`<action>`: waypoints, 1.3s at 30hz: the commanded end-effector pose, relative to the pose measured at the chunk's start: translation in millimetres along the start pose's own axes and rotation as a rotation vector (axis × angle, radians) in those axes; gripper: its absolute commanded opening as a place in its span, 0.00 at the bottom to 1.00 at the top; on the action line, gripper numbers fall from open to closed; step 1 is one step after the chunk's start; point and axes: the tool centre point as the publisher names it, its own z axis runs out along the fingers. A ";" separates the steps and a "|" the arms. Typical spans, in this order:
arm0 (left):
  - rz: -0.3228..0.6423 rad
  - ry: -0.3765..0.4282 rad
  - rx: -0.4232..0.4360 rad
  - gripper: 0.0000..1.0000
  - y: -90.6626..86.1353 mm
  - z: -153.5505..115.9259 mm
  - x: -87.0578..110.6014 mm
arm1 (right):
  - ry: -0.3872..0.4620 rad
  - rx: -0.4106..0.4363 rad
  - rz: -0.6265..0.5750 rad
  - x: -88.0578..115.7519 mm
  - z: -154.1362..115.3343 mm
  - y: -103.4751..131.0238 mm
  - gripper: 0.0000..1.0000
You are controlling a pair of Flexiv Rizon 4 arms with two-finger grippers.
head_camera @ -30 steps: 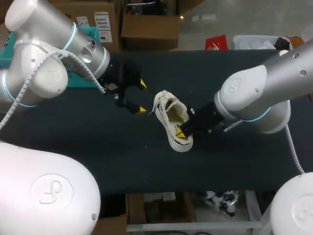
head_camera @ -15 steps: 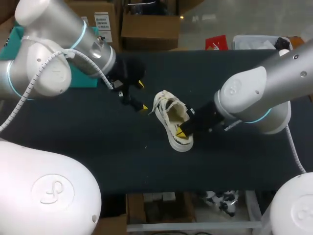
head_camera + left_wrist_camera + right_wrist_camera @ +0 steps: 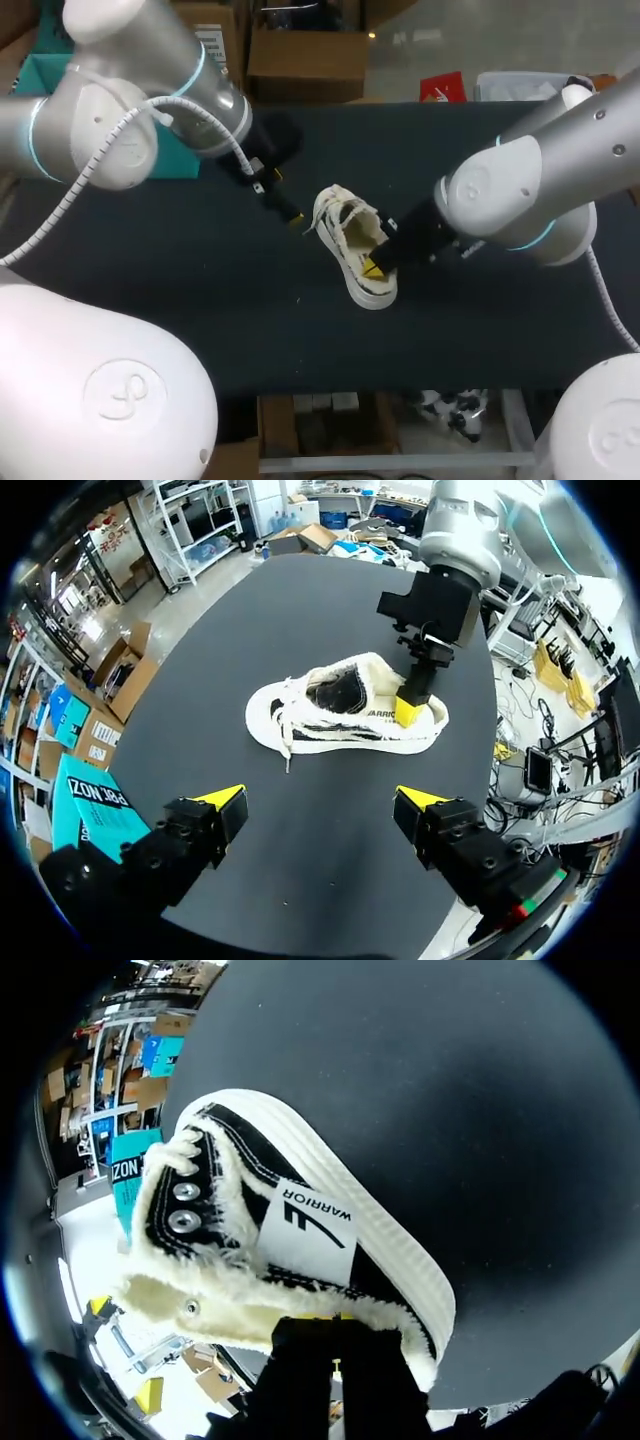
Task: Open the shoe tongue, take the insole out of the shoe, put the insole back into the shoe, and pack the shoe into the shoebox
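The shoe (image 3: 352, 238) stood on its sole near the middle of the dark table (image 3: 200, 300). It was a fleece-lined sneaker with a thick white sole and a black-and-cream upper. Its laced front pointed toward our left arm and its heel toward our right. A loose lace end (image 3: 287, 758) trailed off the front onto the table.

Our right gripper (image 3: 372, 268) was at the heel. From the left wrist camera we saw one yellow tip (image 3: 408, 710) inside the shoe's opening, at the heel end. The right wrist camera showed both dark fingers (image 3: 300, 1360) drawn close together under the fleecy rim (image 3: 230, 1295) — reaching into the shoe. The side patch and two metal eyelets (image 3: 183, 1206) lay ahead of them.

Our left gripper (image 3: 287, 197) hung just beside the shoe's front end without touching it. Its fingers were spread wide apart with nothing between them — both yellow tips (image 3: 222, 798) showed over bare table, and the shoe lay ahead of them.

A teal box (image 3: 175, 160) sat near the table's left edge, behind our left arm and well apart from the shoe. The shoe's opening looked dark from the left wrist camera, and we could not tell whether the insole lay inside.
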 end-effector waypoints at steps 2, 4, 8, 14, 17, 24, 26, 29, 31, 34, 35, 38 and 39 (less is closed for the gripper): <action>-0.043 -0.022 -0.077 1.00 -5.4 1.3 2.8 | 0.040 -0.005 -0.025 0.2 -19.8 -10.7 0.00; -0.127 -0.021 -0.104 1.00 -3.3 3.8 3.8 | 0.043 -0.008 -0.032 1.4 -25.8 -14.3 0.00; -0.228 -0.055 -0.152 1.00 4.1 8.2 6.8 | 0.042 -0.025 -0.054 1.0 -36.4 -20.2 0.00; -0.228 -0.055 -0.152 1.00 4.1 8.2 6.8 | 0.027 -0.052 -0.125 -6.8 -57.1 -18.3 0.00; -0.390 -0.024 -0.215 1.00 9.2 14.5 9.5 | -0.017 -0.085 -0.168 -7.0 -67.4 -14.1 0.00; -0.468 0.002 -0.197 1.00 14.5 13.6 13.0 | -0.085 -0.078 -0.283 -8.1 -89.5 2.4 0.00; -0.468 0.002 -0.197 1.00 14.5 13.6 13.0 | -0.082 -0.053 -0.294 -9.6 -94.6 10.5 0.04; -0.480 -0.007 -0.214 1.00 13.1 14.4 15.8 | -0.066 -0.009 -0.305 -11.0 -101.1 21.7 1.00; -0.506 -0.170 -0.265 1.00 8.8 16.4 22.6 | -0.066 -0.009 -0.305 -11.0 -101.1 21.7 1.00; -0.506 -0.170 -0.265 1.00 8.8 16.4 22.6 | -0.066 -0.009 -0.305 -11.0 -101.1 21.7 1.00; -0.506 -0.170 -0.265 1.00 8.8 16.4 22.6 | -0.066 -0.009 -0.305 -11.0 -101.1 21.7 1.00; -0.511 -0.168 -0.265 1.00 9.3 16.9 21.5 | -0.066 -0.009 -0.305 -11.0 -101.1 21.7 1.00; -0.513 -0.159 -0.290 1.00 10.7 20.7 21.5 | -0.066 -0.009 -0.305 -11.0 -101.1 21.7 1.00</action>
